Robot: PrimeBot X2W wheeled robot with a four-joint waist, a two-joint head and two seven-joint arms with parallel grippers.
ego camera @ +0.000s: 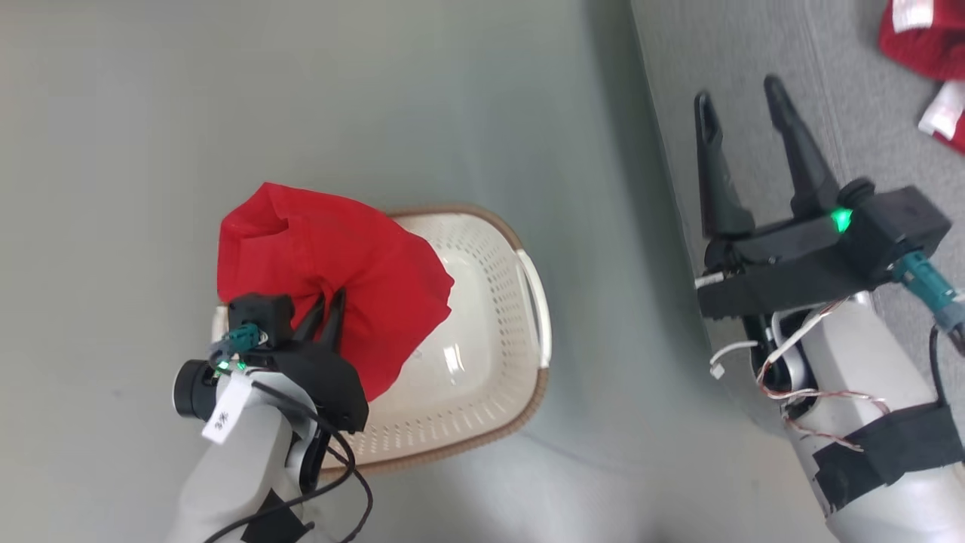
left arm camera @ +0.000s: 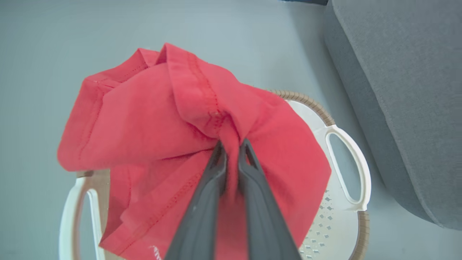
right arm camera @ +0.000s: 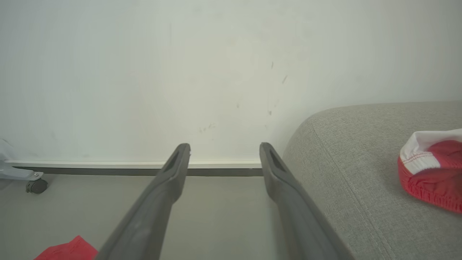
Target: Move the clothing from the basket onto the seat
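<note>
**Left gripper pinched plain red garment over basket; other garment lay on seat**

Pale grey floor (ego camera: pixel 151 113) took up most of the head view. A white wall (right arm camera: pixel 180 72) with a skirting strip stood beyond it in the right wrist view. The grey fabric seat (ego camera: pixel 791 113) ran down the right side, its rounded edge near the basket but apart from it.

The cream basket (ego camera: pixel 494 271) sat on the floor, left of the seat, with a brown rim and white side handles. Its inner base was bare on the right half.

The plain red garment (ego camera: pixel 332 264) hung bunched over the basket's left half and hid the left rim. Could not tell whether its lower folds touched the basket.

The red garment with white bands (ego camera: pixel 923 38) lay on the seat, top right corner, well apart from the basket.

The right gripper (ego camera: pixel 739 87) hovered over the seat's left edge, fingers spread wide, nothing between them.

The left gripper (ego camera: pixel 326 305) was closed narrow on a fold of the plain red garment, with cloth squeezed between both fingers.

A small caster wheel (right arm camera: pixel 36 186) stood by the wall.
</note>
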